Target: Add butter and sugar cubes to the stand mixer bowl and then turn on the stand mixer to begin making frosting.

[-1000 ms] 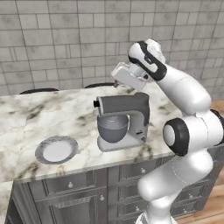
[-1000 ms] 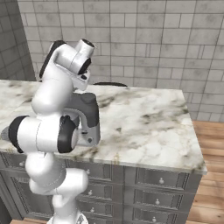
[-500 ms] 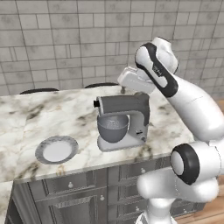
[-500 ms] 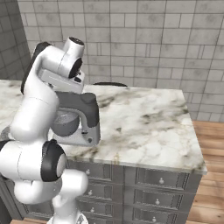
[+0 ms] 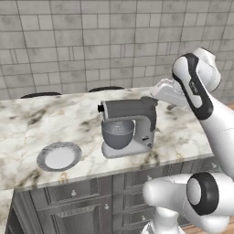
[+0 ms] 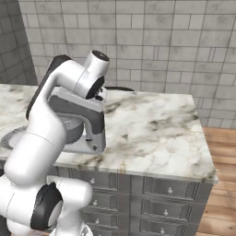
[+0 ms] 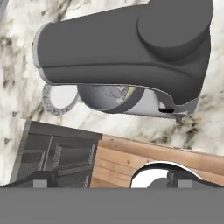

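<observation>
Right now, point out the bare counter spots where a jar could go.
Bare marble lies right of the stand mixer, out to the counter end. Another patch runs behind the plate toward the wall. It is crowded where the plate sits close beside the mixer's base.

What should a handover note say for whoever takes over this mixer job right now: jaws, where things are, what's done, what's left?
Gripper: jaws open, holding nothing, hanging above the rear of the stand mixer.
Stand mixer: on the marble counter, head down over the bowl.
Bowl: seated under the head; the hand view shows something pale yellow inside, probably the butter. Sugar cubes cannot be made out.
Plate: left of the mixer on the counter, nothing on it.
Done: loading looks finished, judged from the bare plate.
Left: probably just turning the mixer on; no control touched yet.
</observation>
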### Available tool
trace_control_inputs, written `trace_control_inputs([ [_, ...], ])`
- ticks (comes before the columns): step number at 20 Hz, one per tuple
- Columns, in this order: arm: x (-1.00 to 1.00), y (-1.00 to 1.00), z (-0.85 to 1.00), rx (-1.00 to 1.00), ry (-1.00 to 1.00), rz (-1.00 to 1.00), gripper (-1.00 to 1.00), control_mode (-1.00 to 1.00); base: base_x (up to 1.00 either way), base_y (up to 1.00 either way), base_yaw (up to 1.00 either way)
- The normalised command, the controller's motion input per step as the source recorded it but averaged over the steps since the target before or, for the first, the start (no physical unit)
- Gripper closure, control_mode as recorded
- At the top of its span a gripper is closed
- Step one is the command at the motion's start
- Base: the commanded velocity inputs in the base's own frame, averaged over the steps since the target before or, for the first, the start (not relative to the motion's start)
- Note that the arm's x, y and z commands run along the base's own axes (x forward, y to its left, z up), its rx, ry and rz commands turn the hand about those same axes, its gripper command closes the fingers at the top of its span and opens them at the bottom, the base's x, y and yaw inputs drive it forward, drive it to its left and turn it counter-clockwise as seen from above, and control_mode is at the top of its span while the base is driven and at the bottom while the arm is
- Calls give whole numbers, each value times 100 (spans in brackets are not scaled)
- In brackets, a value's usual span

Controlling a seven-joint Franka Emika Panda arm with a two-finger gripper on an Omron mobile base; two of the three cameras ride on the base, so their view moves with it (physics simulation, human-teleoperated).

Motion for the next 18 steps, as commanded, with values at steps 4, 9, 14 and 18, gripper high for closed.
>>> trace_control_inputs([
  [4, -5, -66, -33, 6, 0, 0, -100, -100, 0, 0, 0],
  [9, -19, -54, -77, 20, 0, 2, -100, -100, 0, 0, 0],
  [14, -11, -33, -73, 25, 0, 5, -100, -100, 0, 0, 0],
  [18, 0, -4, -60, 25, 1, 1, 100, -100, 0, 0, 0],
])
